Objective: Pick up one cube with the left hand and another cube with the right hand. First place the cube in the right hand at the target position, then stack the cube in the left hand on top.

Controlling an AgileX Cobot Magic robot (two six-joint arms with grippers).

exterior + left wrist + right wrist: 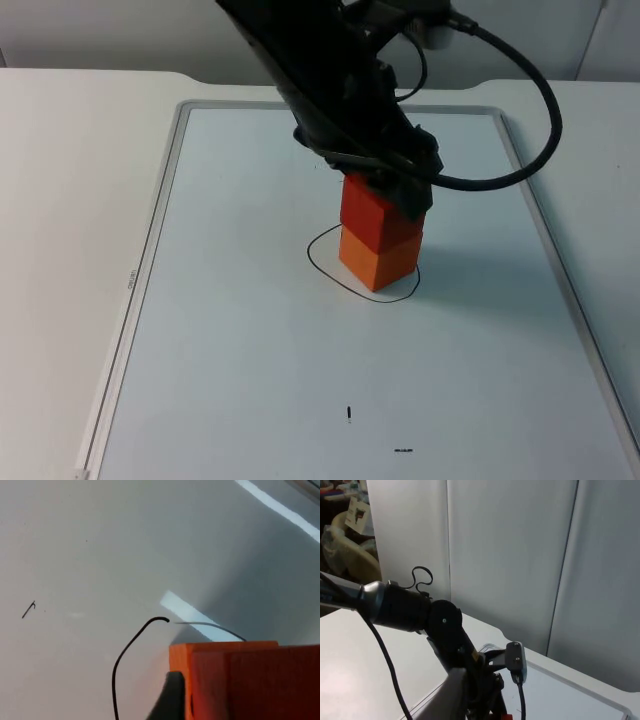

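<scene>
The red cube [366,211] sits on the orange cube [379,256] at the centre of the top view, inside the drawn black ring [322,268] on the white tabletop [240,380]. The left gripper [385,186] comes from the upper left and lets go of the red cube's sides. Both cubes look rigid, light and smooth-faced; flat opposite sides are the sensible hold.

In the left wrist view a black fingertip [170,700] stands just clear of the red cube's [250,680] side.

The right wrist view looks at the left arm [420,617]; the right arm waits.
</scene>
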